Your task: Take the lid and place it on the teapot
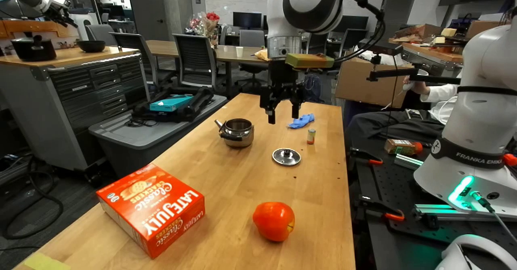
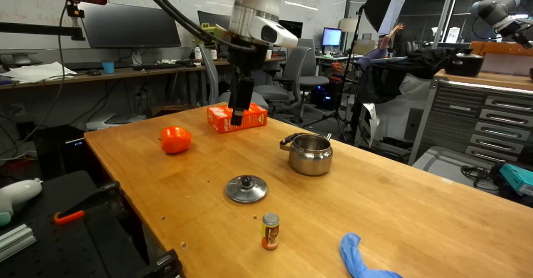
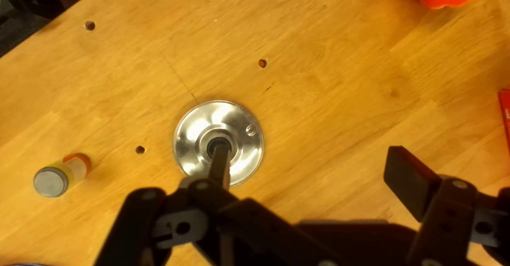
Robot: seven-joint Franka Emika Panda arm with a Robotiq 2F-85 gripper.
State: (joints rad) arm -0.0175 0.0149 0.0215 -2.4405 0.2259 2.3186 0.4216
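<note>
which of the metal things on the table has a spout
The teapot: its spout juts out; the lid is a round disc with a dark knob.

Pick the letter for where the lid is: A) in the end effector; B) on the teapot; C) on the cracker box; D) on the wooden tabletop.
D: in both exterior views the lid lies on the wooden tabletop, apart from the uncovered teapot.
</note>
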